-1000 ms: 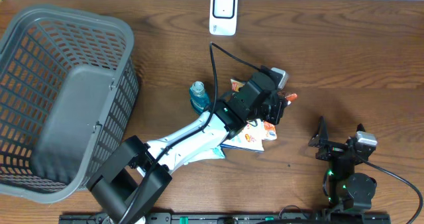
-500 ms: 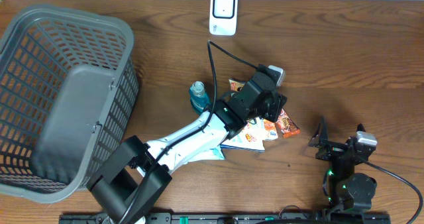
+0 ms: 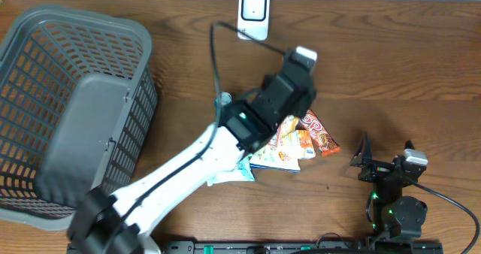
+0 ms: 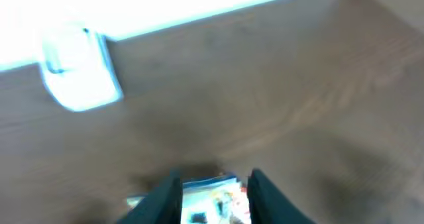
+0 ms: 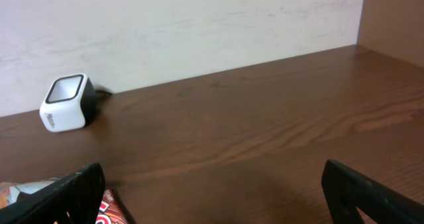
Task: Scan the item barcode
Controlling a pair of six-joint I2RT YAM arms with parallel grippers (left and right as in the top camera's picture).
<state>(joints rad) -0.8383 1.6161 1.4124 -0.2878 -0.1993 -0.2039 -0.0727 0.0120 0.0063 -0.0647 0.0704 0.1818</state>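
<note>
Left gripper (image 4: 215, 184) hovers over the packet pile (image 3: 274, 155), fingers narrowly parted; whether it grips anything is impossible to tell. The orange snack packet (image 3: 319, 137) lies flat just beside it, long axis diagonal, with the scanner (image 3: 253, 15) beyond. Right gripper (image 5: 212, 197) gapes wide, farther off.

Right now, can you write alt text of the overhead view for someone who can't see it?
The left arm reaches diagonally across a wooden table, ending above a pile of snack packets. A white scanner stands at the far edge, a grey basket sits left, and the right gripper rests open at lower right.
</note>
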